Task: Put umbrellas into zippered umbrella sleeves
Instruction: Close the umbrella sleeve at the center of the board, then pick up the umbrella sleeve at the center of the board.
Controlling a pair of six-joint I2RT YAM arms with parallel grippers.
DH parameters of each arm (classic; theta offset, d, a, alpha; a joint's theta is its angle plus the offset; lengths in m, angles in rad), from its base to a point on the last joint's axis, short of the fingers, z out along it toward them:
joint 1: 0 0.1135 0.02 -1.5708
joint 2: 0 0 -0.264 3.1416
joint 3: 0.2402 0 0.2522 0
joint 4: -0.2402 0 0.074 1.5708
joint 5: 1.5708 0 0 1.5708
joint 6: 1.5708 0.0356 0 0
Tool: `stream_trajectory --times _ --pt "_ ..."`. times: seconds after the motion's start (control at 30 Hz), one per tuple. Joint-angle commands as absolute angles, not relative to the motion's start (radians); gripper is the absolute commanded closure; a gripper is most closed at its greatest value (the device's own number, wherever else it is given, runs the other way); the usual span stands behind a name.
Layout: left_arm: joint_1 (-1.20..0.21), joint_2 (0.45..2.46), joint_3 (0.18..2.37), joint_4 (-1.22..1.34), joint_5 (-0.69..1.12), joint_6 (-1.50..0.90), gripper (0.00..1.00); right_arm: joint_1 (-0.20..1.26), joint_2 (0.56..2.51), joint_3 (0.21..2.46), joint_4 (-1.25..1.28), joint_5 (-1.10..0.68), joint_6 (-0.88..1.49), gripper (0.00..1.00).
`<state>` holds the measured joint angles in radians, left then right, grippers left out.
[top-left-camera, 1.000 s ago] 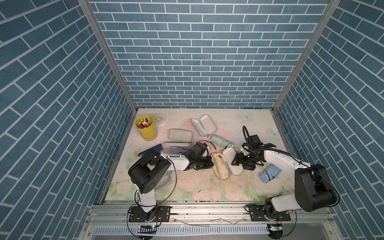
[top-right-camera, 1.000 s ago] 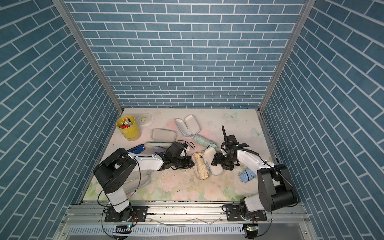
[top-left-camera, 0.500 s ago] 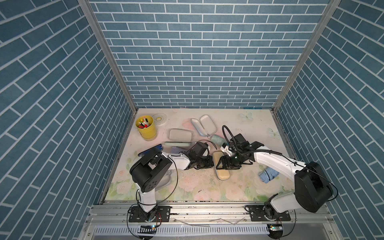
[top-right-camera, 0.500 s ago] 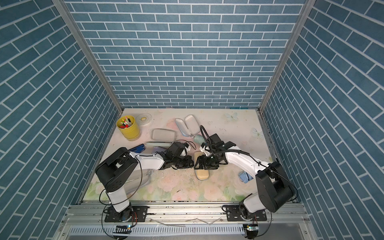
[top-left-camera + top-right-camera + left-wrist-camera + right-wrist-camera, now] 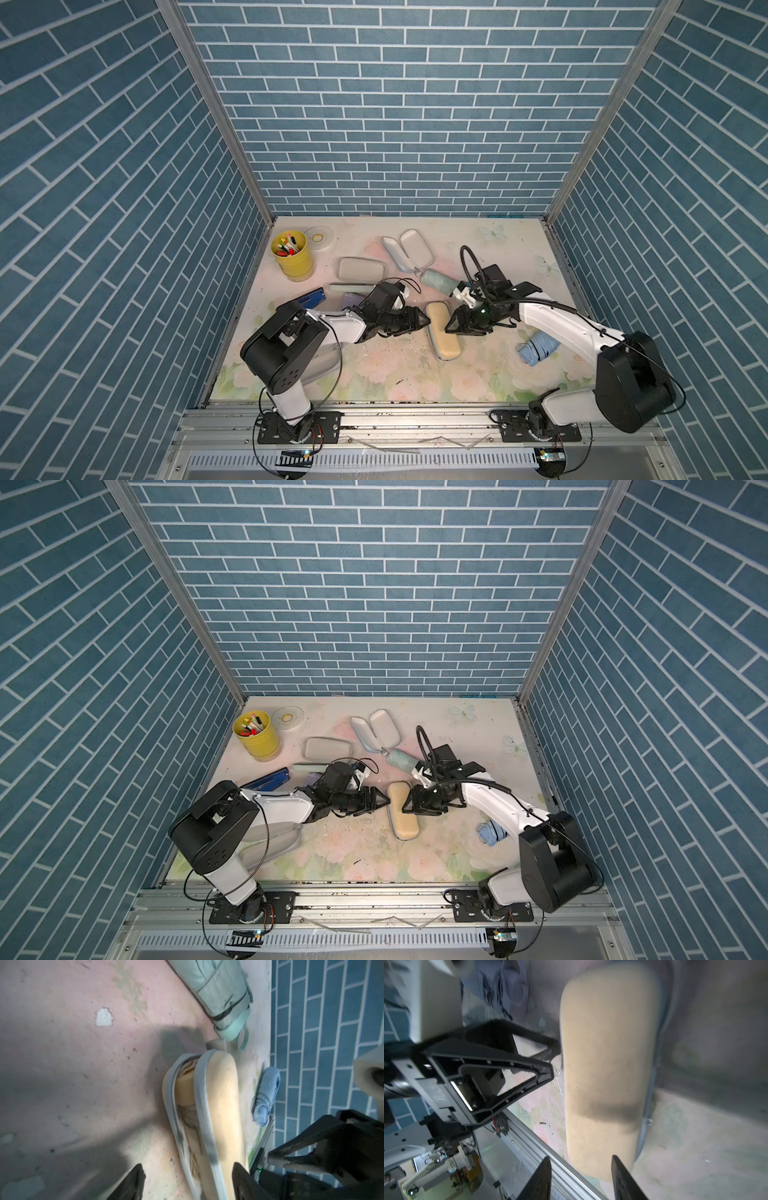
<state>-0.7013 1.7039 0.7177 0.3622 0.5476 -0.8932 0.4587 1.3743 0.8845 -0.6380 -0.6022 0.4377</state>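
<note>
Beige fabric over a padded shell: the beige sleeve lies at the middle of the worktop, and the cream umbrella is already inside, showing through a gaping grey zip tape in the left wrist view. It should be light and springy. The soft roll props the lid up, so the long edges need pressing together near the open end, and the grip belongs on the stiffer rim rather than the smooth domed top. The left end effector, at the sleeve's 9 o'clock, is released, its jaws spread wide. The right end effector, at 3 o'clock, has its jaws apart about the sleeve's edge, but blur hides whether they pinch it. A small zip puller shows in the right wrist view.
</note>
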Motion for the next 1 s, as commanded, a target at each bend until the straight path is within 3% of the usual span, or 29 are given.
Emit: stream_trajectory --times 0.0,0.23,0.47,0.6,0.67,0.83,0.97 --pt "-0.717 1.716 0.701 0.495 0.561 -0.976 0.18 0.408 1.38 0.847 -0.619 -0.597 0.449 0.48" --pt "-0.747 1.776 0.718 0.449 0.547 -0.974 0.1 0.413 1.495 0.793 -0.482 -0.594 0.492 0.43" --pt "-0.77 1.857 0.702 0.498 0.559 -0.994 0.13 0.446 1.575 0.719 -0.347 -0.625 0.523 0.44" --pt "-0.78 1.915 0.703 0.572 0.586 -1.032 0.25 0.449 1.598 0.682 -0.255 -0.66 0.543 0.46" --pt "-0.769 1.921 0.677 0.615 0.589 -1.049 0.38 0.449 1.59 0.672 -0.233 -0.682 0.544 0.46" --pt "-0.765 1.956 0.653 0.711 0.607 -1.093 0.55 0.449 1.58 0.636 -0.149 -0.771 0.571 0.39" --pt "-0.764 2.01 0.627 0.864 0.617 -1.188 0.63 0.449 1.575 0.602 -0.074 -0.796 0.602 0.38"
